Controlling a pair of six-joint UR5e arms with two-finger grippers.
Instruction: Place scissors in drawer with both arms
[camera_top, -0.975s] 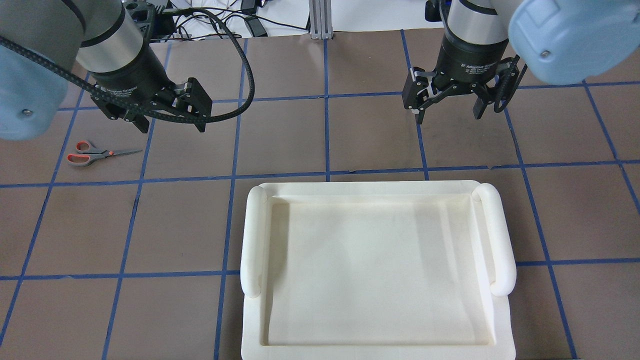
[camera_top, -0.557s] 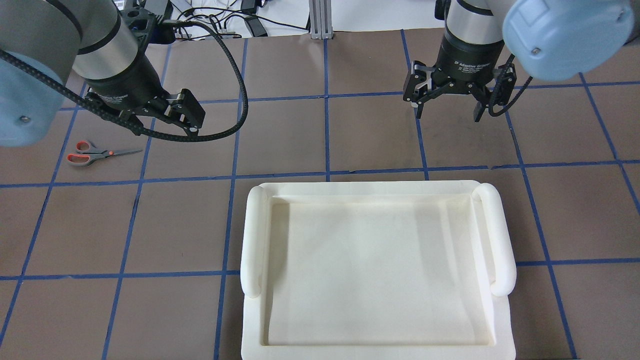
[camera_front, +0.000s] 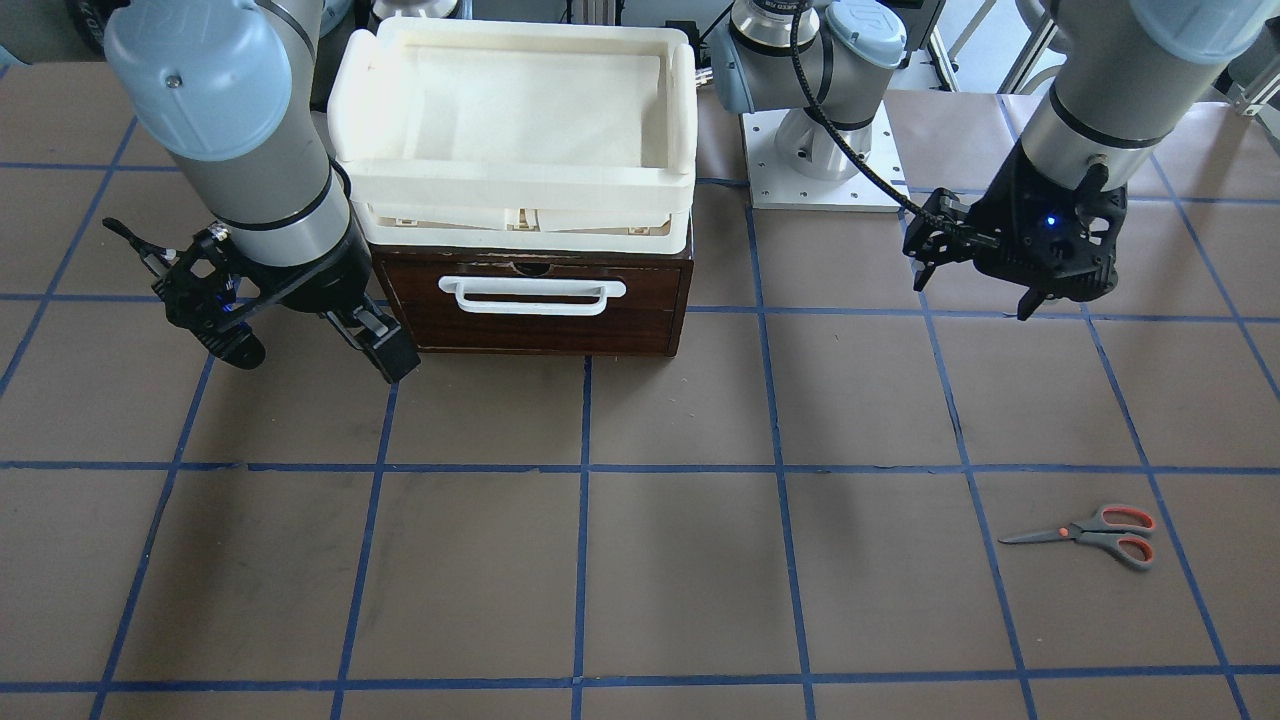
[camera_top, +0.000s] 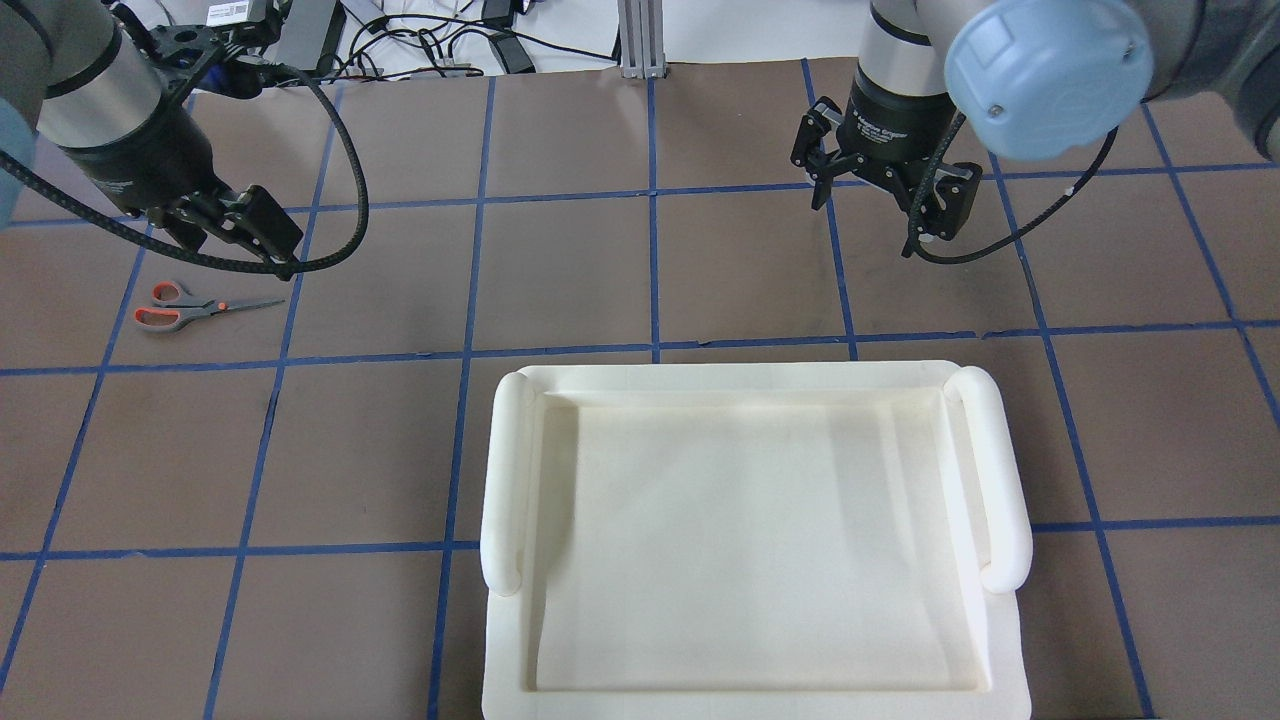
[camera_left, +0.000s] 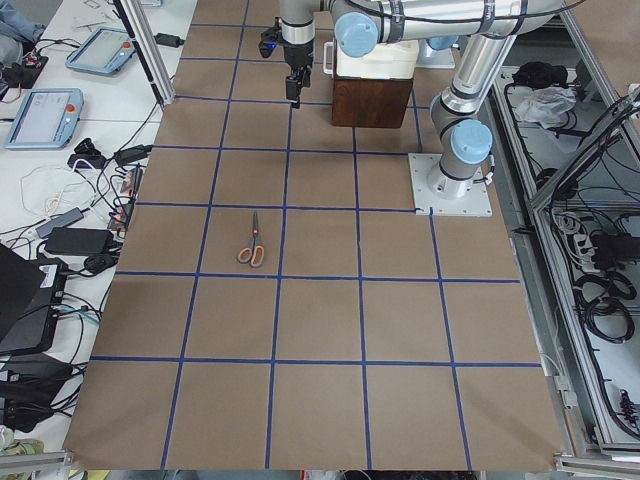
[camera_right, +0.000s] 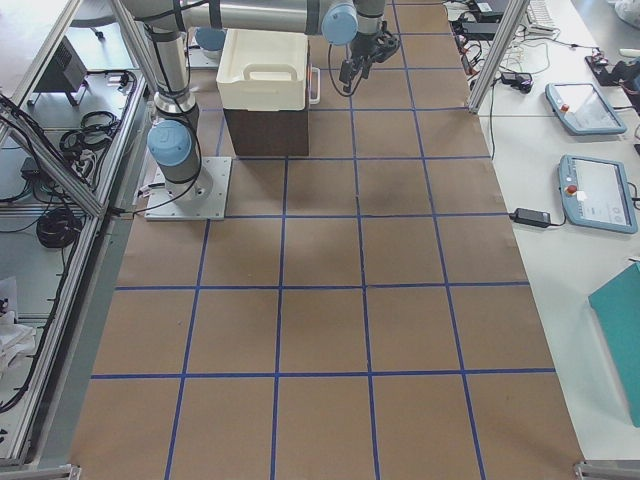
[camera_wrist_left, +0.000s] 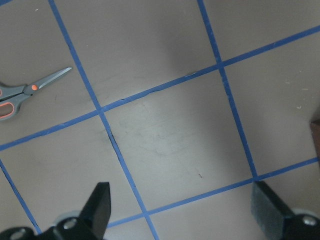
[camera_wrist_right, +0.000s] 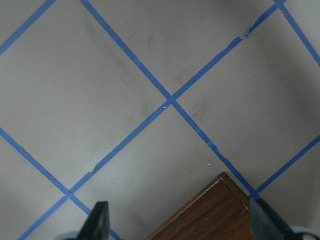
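The scissors (camera_top: 200, 307) lie flat on the brown table at the far left, blades pointing right; they also show in the front view (camera_front: 1090, 533) and at the left edge of the left wrist view (camera_wrist_left: 25, 90). My left gripper (camera_top: 230, 245) hangs open and empty high above the table, well off to the side of them. The dark brown drawer (camera_front: 530, 300) with its white bar handle (camera_front: 532, 293) is shut. My right gripper (camera_front: 315, 360) is open and empty beside the drawer's front corner (camera_wrist_right: 210, 210), not touching it.
A cream-white plastic tray (camera_top: 505, 470) sits on top of the drawer box (camera_front: 510, 190). The left arm's base plate (camera_front: 820, 175) stands beside the box. Blue tape lines grid the table.
My left gripper has moved left, closer to the scissors. My right gripper has turned on its wrist and shifted slightly back. The scissors have not moved.
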